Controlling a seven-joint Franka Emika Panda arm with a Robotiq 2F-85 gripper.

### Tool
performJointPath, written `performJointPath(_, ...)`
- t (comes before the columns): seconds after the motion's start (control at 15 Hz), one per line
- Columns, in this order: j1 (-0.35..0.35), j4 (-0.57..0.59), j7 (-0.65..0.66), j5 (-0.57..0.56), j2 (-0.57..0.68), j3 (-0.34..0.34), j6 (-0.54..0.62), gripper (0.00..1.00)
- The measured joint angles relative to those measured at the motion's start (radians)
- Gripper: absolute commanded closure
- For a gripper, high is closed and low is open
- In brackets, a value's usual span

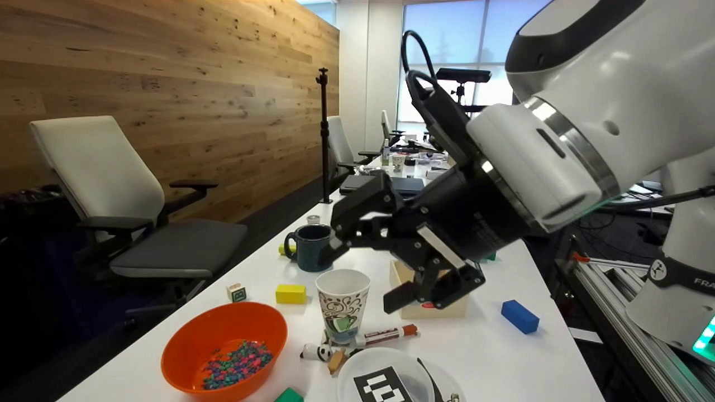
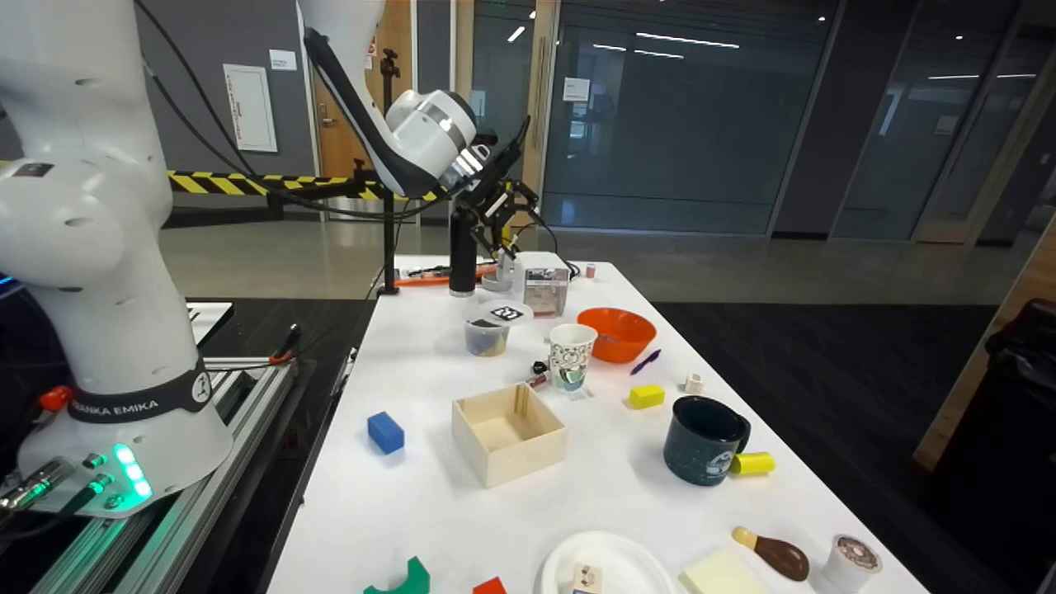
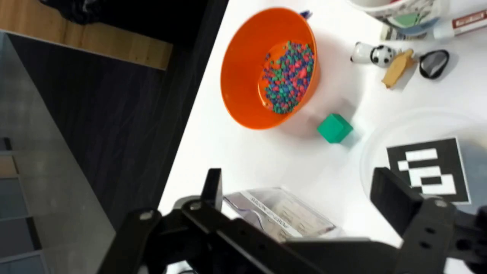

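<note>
My gripper (image 3: 300,188) stands open in the wrist view, its two fingers far apart with nothing between them. It hangs in the air over the far end of the white table, as seen in an exterior view (image 2: 518,227). Behind the fingers in the wrist view lies a clear box (image 3: 281,213) with pale contents, partly hidden by the gripper. A green block (image 3: 335,128) sits beyond it, beside an orange bowl (image 3: 243,76) holding small coloured bits. Near the right finger is a round tub lid (image 3: 374,152) bearing a black-and-white marker.
A patterned paper cup (image 1: 343,304), marker pen (image 1: 385,335) and small figurines (image 3: 382,56) stand near the bowl. Elsewhere are a dark mug (image 2: 701,441), wooden box (image 2: 524,466), blue block (image 2: 385,432), yellow block (image 2: 646,397) and white plate (image 2: 606,544). A black pole (image 1: 324,134) rises at the table's edge.
</note>
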Motion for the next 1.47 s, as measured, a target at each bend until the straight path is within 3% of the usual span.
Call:
performJointPath(0.47,0.061,0.065,-0.171,0.151,0.123,0.048,0.001,0.0)
performJointPath(1.27,0.022,0.097,-0.294,0.363,0.175,0.022,0.0,0.0)
performJointPath(1.47,0.016,0.097,-0.294,0.364,0.174,0.005,0.031,0.0)
